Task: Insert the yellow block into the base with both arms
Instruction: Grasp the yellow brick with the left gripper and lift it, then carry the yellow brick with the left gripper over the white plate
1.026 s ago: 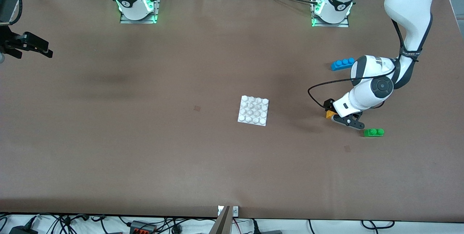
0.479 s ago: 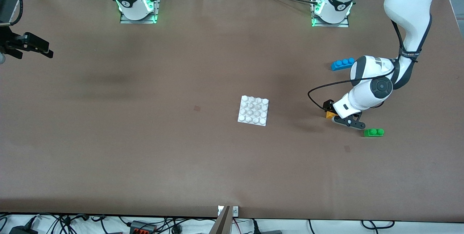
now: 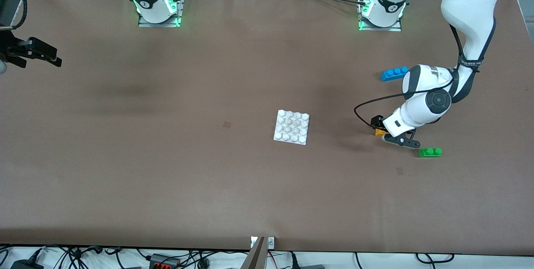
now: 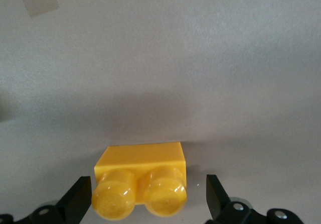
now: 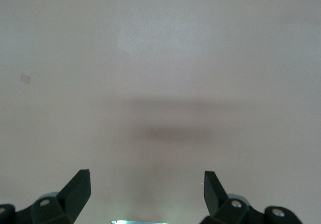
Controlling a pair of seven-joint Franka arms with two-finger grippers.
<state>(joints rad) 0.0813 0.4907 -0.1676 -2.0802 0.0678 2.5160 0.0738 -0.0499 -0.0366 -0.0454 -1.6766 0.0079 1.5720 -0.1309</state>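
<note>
The yellow block [image 4: 142, 182] lies on the table with its two studs toward the left wrist camera. My left gripper [image 4: 146, 198] is low around it, open, one finger on each side and small gaps showing. In the front view the yellow block [image 3: 379, 132] peeks out from under the left gripper [image 3: 391, 134]. The white studded base [image 3: 292, 127] lies mid-table, apart from the block, toward the right arm's end. My right gripper [image 3: 35, 52] waits over the table's edge at the right arm's end. In its own wrist view the right gripper [image 5: 146, 190] is open over bare table.
A green brick [image 3: 430, 152] lies close beside the left gripper, nearer to the front camera. A blue brick [image 3: 394, 73] lies farther from the camera, next to the left arm's wrist. A black cable [image 3: 363, 108] loops off that wrist.
The left gripper has hardly moved over the yellow block, and about as much of the block shows in the front view. The right arm has hardly moved.
</note>
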